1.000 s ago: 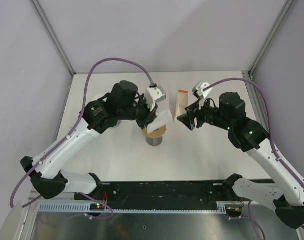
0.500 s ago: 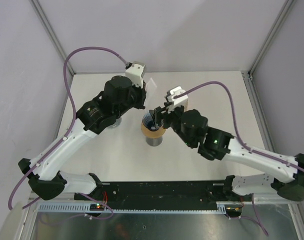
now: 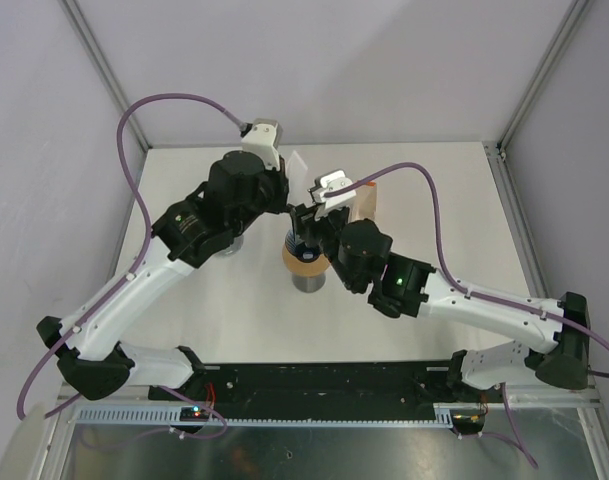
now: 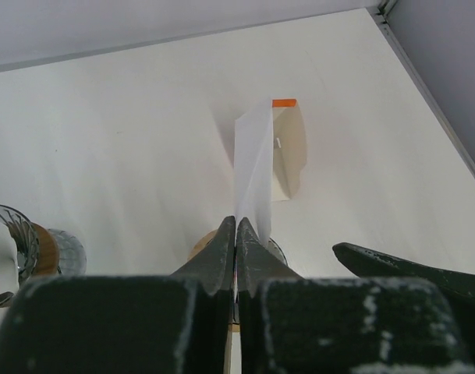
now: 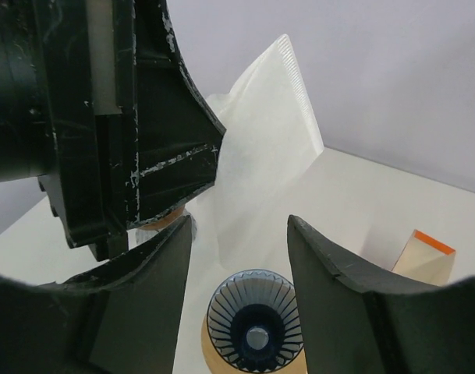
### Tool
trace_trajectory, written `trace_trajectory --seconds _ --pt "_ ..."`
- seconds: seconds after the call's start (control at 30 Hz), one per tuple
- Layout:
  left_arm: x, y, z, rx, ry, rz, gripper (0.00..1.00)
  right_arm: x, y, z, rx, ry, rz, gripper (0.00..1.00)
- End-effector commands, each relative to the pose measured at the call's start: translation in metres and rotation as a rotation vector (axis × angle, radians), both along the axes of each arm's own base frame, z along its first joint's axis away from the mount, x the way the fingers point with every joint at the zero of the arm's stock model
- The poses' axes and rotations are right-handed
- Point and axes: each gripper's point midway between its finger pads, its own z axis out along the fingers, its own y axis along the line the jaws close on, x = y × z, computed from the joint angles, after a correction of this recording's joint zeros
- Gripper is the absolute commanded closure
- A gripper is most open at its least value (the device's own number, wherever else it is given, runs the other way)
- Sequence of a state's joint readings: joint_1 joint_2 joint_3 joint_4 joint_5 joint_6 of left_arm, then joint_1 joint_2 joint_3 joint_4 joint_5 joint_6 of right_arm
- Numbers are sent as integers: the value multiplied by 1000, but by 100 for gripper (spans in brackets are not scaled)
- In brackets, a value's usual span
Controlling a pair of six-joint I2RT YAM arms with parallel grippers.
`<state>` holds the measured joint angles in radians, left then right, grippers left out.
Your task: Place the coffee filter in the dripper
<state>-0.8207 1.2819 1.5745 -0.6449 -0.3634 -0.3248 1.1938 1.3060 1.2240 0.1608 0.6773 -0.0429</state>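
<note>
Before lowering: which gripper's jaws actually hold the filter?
The left gripper: its jaws are shut on the filter. The right gripper has its jaws open above the dripper.

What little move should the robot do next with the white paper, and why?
Probably the right gripper should ease forward and pinch the free edge of the coffee filter. The left gripper holds it folded flat, the right jaws stand open just in front of it, and the dripper below is empty, so the paper likely needs spreading first.

White-linked arms [image 3: 134, 290] with black joints trail purple cables [image 3: 144, 110], and the black fingers [image 4: 256, 253] of the left pincer [image 4: 237, 224] look scuffed.
</note>
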Motion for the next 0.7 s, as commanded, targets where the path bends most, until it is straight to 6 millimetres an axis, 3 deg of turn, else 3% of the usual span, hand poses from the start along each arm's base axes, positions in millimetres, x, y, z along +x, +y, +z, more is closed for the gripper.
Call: trace_trajectory --seconds 0.0,0.13,0.27,0.4,0.67 --pt "1 0 30 -89 -50 24 98 7 2 26 51 -49 -32 44" --pt "0 1 31 -89 -53 20 98 11 9 20 20 -43 -34 45" --pt "-1 1 29 -87 -51 16 98 17 5 16 7 -36 -59 53" --pt "0 3 30 -85 -55 25 97 15 9 10 -16 -23 -32 47" --pt "1 5 28 -74 -58 36 97 1 16 4 -58 -17 21 45"
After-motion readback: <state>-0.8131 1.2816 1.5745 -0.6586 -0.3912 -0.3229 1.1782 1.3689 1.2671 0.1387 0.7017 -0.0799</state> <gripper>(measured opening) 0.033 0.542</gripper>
